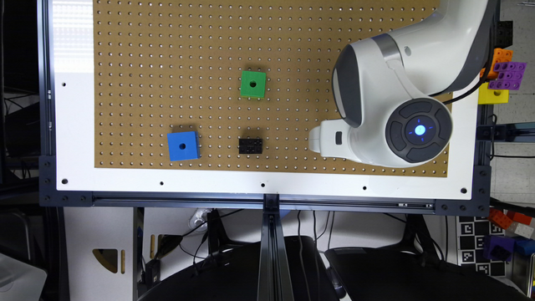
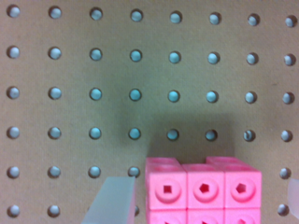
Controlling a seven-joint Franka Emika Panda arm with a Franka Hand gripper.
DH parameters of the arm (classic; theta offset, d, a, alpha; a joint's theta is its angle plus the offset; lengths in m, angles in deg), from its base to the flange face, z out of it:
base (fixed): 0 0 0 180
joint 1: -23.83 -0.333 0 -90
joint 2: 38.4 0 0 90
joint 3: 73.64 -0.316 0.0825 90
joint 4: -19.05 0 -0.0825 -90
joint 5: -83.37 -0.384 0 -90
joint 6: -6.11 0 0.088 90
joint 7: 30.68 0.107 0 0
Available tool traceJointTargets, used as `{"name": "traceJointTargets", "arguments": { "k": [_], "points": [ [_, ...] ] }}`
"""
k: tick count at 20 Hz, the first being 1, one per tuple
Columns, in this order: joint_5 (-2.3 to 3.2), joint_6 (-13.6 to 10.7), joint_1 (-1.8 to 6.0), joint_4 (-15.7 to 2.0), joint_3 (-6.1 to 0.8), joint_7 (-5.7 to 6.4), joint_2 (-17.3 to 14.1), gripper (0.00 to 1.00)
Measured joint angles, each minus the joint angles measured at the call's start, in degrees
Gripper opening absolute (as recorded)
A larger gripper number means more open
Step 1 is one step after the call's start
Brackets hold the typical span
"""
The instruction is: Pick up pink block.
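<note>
In the exterior view, the white robot arm (image 1: 388, 104) is seen over the brown pegboard (image 1: 167, 50) of the bench, toward the exterior view's right, with the white part of the claw (image 1: 322, 140) pointing toward the board's middle. A green cube (image 1: 253, 84), a blue cube (image 1: 183, 146) and a black brick (image 1: 250, 146) are spread well apart on the pegboard. A cluster of purple, orange and yellow blocks (image 1: 501, 77) is seen past the bench's edge. In the wrist view, the pink block (image 2: 203, 191) is seen lying on the pegboard between the two translucent fingers (image 2: 114, 200) of the claw. One finger stands just beside the block's side, the other is glimpsed at the frame edge, apart from it. The claw is spread wider than the block and nothing is gripped.
</note>
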Motion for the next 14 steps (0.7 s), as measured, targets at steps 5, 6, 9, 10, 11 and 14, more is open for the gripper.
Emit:
{"name": "traceJointTargets", "arguments": {
  "k": [5,6,9,10,11,14],
  "points": [
    [0.06,2.02,0.0,-0.24,0.01,0.0,-2.7,1.0],
    [0.08,2.31,0.0,-0.93,0.01,0.0,-3.62,1.0],
    [0.08,2.22,0.0,-1.7,0.01,0.0,-4.01,1.0],
    [0.08,2.22,0.0,-1.76,0.01,0.0,-4.01,1.0],
    [0.08,2.22,0.0,-1.86,0.01,0.0,-4.02,1.0],
    [0.08,2.22,0.0,-2.17,0.01,0.0,-4.06,1.0]
  ]
}}
